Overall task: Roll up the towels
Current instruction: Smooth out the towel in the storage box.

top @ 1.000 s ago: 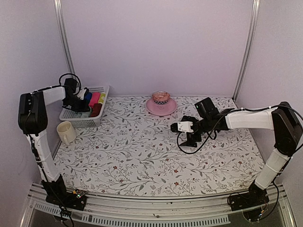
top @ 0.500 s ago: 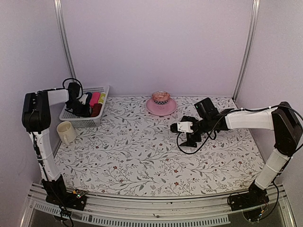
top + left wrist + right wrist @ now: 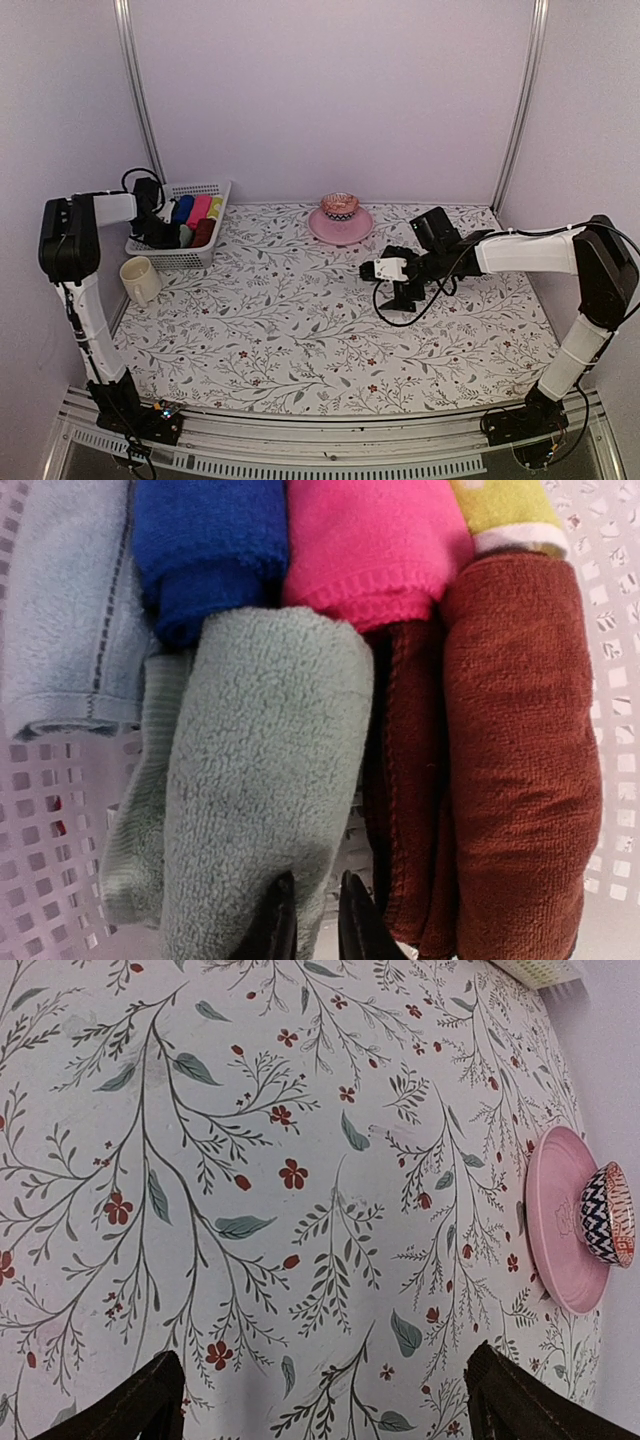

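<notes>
The towels lie rolled in a white basket [image 3: 193, 260]. In the left wrist view the pale sage green towel [image 3: 270, 760] lies beside the dark red-brown towel [image 3: 520, 740]. My left gripper [image 3: 310, 920] reaches into the basket [image 3: 50, 810], its jaws nearly together on the lower right edge of the green roll. One finger lies on the roll and the other in the gap next to the red-brown roll. From above, the left gripper [image 3: 157, 232] is at the basket's left end. My right gripper [image 3: 398, 285] hovers open over the floral cover, with nothing between its fingers [image 3: 150, 1400].
Blue [image 3: 205, 550], pink [image 3: 375, 550], yellow [image 3: 505, 505] and light grey [image 3: 60, 610] rolled towels fill the rest of the basket. A cream mug [image 3: 140, 278] stands in front of it. A pink plate [image 3: 325, 230] with a patterned bowl [image 3: 340, 205] sits at the back centre.
My left gripper has moved left and lower into the basket. The right arm has not moved.
</notes>
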Controlling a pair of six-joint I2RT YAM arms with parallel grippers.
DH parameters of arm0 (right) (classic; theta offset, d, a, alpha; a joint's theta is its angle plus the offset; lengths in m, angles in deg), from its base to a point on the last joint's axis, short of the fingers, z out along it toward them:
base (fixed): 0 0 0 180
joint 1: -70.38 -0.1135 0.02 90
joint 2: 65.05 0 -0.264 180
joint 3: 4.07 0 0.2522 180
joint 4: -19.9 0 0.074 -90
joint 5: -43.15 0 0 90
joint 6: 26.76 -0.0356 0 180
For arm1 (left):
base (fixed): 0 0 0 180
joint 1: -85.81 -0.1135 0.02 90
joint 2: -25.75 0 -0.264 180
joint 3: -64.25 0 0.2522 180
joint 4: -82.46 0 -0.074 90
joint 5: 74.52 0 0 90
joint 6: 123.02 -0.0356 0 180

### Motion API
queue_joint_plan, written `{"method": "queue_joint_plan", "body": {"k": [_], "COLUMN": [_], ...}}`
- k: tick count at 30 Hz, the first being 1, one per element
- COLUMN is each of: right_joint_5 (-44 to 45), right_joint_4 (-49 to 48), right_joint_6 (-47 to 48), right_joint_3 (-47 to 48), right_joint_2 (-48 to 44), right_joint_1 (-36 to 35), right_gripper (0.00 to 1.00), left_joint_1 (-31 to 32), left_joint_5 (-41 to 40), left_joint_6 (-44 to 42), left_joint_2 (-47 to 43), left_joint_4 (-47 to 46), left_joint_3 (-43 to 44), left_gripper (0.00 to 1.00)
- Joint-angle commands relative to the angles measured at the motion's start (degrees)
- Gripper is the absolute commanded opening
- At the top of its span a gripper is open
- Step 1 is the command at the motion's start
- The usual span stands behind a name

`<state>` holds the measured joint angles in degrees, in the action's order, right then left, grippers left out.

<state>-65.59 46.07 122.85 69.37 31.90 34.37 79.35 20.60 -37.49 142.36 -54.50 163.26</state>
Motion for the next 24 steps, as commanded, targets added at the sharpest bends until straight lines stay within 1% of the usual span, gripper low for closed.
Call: {"method": "queue_joint_plan", "body": {"k": [1, 4, 8, 14, 16, 18, 22, 24], "right_joint_5": [-0.2, -0.1, -0.2, 0.0, 0.1, 0.3, 0.6, 0.9], "right_joint_4": [0.2, 0.2, 0.2, 0.3, 0.3, 0.3, 0.3, 0.3], "right_joint_6": [0.3, 0.3, 0.3, 0.4, 0.4, 0.4, 0.5, 0.5], "right_joint_3": [1.0, 1.0, 1.0, 1.1, 1.1, 1.2, 1.2, 1.2], "right_joint_2": [1.2, 1.3, 1.4, 1.6, 1.8, 1.9, 2.3, 2.6], "right_joint_1": [-0.6, -0.7, -0.9, -1.1, -1.2, -1.3, -1.4, -1.7], "right_gripper": [0.99, 0.99, 0.99, 0.99, 0.99, 0.99, 0.99, 0.99], "left_joint_1": [-1.2, -1.6, -2.0, -2.1, -2.2, -2.1, -2.0, -1.9], "left_joint_5": [-0.9, 0.4, 2.2, 1.4, 2.4, 3.3, 3.6, 5.2], "left_joint_6": [0.4, 0.4, 0.9, 0.8, 0.9, 1.3, 1.7, 1.3], "left_joint_2": [-3.4, -5.7, -6.5, -4.6, -4.5, -2.2, -2.4, -2.2], "left_joint_4": [-3.6, -5.9, -8.3, -8.1, -8.1, -7.9, -8.4, -8.4], "left_joint_3": [-1.7, -3.2, -4.6, -3.6, -3.0, -2.4, -2.3, -1.9], "left_gripper": [0.17, 0.18, 0.19, 0.21, 0.21, 0.21, 0.21, 0.21]}}
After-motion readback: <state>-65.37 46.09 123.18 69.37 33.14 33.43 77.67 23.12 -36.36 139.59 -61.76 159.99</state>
